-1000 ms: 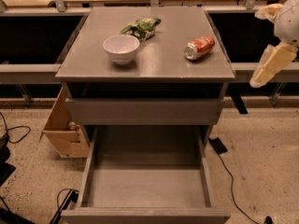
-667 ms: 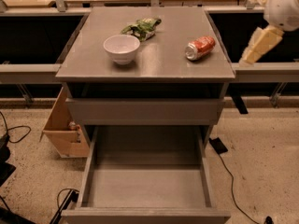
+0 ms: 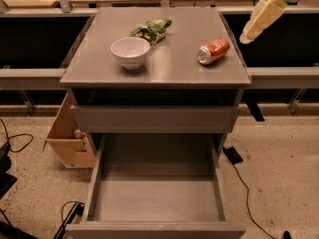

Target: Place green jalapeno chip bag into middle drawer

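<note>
The green jalapeno chip bag (image 3: 152,29) lies on the grey cabinet top (image 3: 169,63) at the back, just behind a white bowl (image 3: 129,51). The middle drawer (image 3: 154,200) is pulled out below the top, its flat grey floor bare. My gripper (image 3: 256,24) hangs at the upper right, beside the cabinet's right edge and just right of an orange-red soda can (image 3: 213,51). It is well to the right of the bag and holds nothing that I can see.
A tan cardboard box (image 3: 70,136) leans on the floor left of the cabinet. Black cables (image 3: 244,183) run over the speckled floor on both sides. Dark shelving with grey rails (image 3: 30,76) flanks the cabinet.
My gripper has moved up and to the left, from beside the cabinet's right edge to just right of its back right corner. The bag, bowl, can and drawer have not moved.
</note>
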You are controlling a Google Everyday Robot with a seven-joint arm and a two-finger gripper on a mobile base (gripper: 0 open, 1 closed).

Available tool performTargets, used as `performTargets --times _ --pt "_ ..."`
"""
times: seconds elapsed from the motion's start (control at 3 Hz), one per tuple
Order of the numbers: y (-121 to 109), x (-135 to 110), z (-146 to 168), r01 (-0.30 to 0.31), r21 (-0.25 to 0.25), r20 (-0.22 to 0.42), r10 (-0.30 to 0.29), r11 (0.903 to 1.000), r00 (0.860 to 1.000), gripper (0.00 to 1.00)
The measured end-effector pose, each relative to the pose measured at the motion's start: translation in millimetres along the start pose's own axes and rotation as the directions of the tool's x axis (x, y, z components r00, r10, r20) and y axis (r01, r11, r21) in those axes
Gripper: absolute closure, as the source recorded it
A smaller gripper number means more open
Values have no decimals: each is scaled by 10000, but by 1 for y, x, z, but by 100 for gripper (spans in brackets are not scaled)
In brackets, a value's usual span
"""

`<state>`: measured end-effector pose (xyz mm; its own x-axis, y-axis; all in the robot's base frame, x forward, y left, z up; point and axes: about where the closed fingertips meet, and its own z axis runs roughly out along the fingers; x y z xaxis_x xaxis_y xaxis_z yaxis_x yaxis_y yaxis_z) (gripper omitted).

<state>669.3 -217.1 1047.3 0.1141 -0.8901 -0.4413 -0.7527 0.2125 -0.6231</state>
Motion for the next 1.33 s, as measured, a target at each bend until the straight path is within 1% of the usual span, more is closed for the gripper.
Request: performTargets --times 0.33,0.67,1.0,1.33 --pt "-2 0 5 4 22 124 -4 10000 9999 0" --pt "-15 0 30 19 130 774 -29 9999 9970 0" --pt "-23 -12 93 273 -266 1834 -220 9993 9828 0" --pt "-14 -31 175 557 -1019 2883 -241 9932 9572 0"
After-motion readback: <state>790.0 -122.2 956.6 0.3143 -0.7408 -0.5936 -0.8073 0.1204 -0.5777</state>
